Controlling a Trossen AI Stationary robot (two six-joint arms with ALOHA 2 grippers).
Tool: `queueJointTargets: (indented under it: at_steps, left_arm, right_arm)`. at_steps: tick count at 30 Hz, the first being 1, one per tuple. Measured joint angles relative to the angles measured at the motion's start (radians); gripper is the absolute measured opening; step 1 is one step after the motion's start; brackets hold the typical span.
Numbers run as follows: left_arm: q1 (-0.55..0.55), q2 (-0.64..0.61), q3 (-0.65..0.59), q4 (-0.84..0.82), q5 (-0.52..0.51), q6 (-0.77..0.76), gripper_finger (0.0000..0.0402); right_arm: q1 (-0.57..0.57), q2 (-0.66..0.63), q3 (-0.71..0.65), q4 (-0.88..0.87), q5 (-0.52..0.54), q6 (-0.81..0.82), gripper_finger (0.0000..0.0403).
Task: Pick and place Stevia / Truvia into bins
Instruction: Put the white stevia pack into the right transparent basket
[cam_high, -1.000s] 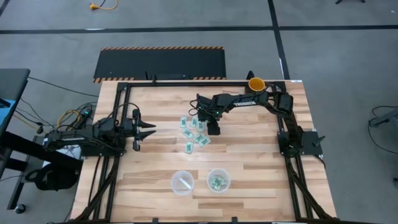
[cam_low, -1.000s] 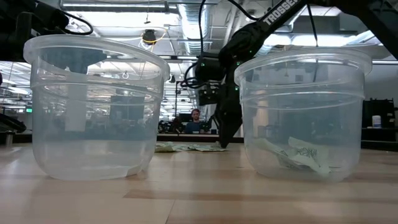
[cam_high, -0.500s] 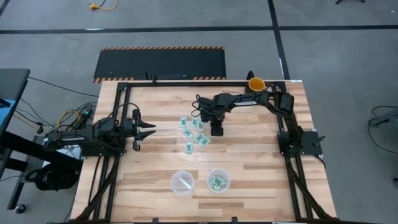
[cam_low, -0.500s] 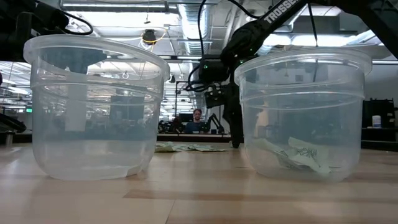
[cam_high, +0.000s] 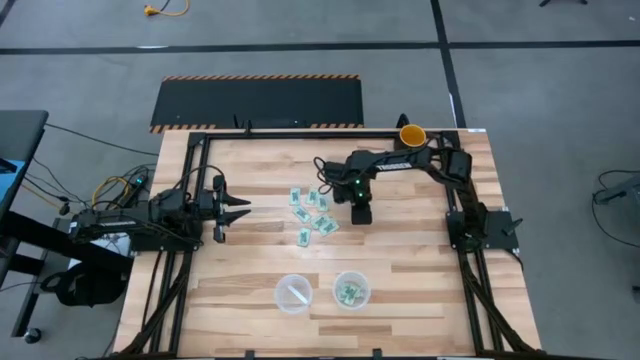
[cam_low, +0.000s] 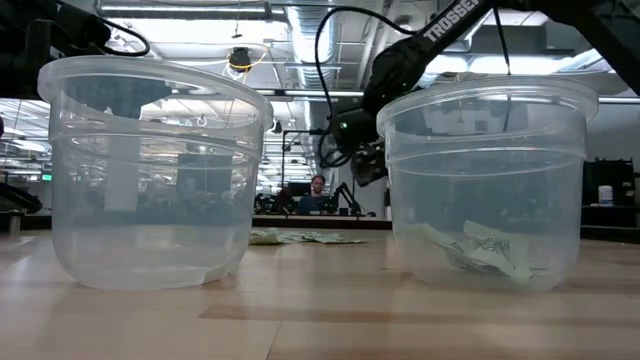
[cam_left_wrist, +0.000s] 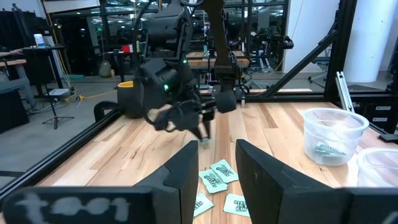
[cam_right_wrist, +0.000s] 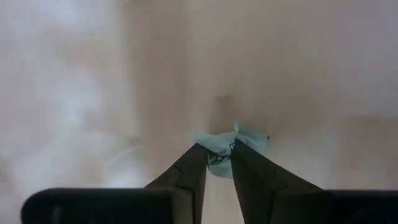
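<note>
Several green-and-white Stevia packets (cam_high: 312, 212) lie flat in a loose cluster at mid-table; they also show as packets (cam_left_wrist: 214, 177) and a low strip of packets (cam_low: 300, 237). My right gripper (cam_high: 362, 214) hangs just right of the cluster, shut on one packet (cam_right_wrist: 249, 138). Two clear cups stand near the table's near edge. The left cup (cam_high: 293, 293) holds something pale that I cannot identify. The right cup (cam_high: 351, 290) holds green packets. My left gripper (cam_high: 243, 210) waits open, left of the cluster. My right gripper pinches one packet between its two fingers (cam_right_wrist: 193, 165). The crumpled upper part of the packet (cam_right_wrist: 219, 153) sits in the gap, and the rest sticks out past the fingertips. The fingers point down from above. The packet is still down at the table.
A yellow mug (cam_high: 412, 134) stands at the far right corner. Bare wood lies between the cluster and the cups. In the low view the right cup (cam_low: 485, 180) hides the right arm's fingertips. A person (cam_low: 316, 195) sits in the room behind.
My right gripper is still down at the table at the right rim of the packet cluster. It has shifted toward the table's right edge and slightly nearer, carrying a packet. The other packets have stayed put.
</note>
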Motion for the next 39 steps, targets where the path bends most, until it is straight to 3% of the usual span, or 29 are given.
queueJointTargets:
  at_steps: [5, 17, 26, 33, 39]
  left_arm:
    - [0.000, 0.000, 0.000, 0.000, 0.000, 0.000, 0.0098]
    - [0.000, 0.000, 0.000, 0.000, 0.000, 0.000, 0.0098]
    - [0.000, 0.000, 0.000, 0.000, 0.000, 0.000, 0.0098]
    - [0.000, 0.000, 0.000, 0.000, 0.000, 0.000, 0.0098]
    - [0.000, 0.000, 0.000, 0.000, 0.000, 0.000, 0.0098]
  right_arm:
    - [0.001, 0.006, -0.002, -0.026, -0.137, -0.042, 0.0067]
    - [-0.002, -0.028, 0.002, -0.053, -0.135, -0.065, 0.0067]
    - [0.009, -0.208, 0.002, -0.072, -0.152, -0.059, 0.0067]
    - [0.097, -0.373, 0.003, 0.033, -0.290, -0.062, 0.0067]
    - [0.236, -0.445, 0.004, 0.110, -0.317, -0.089, 0.0067]
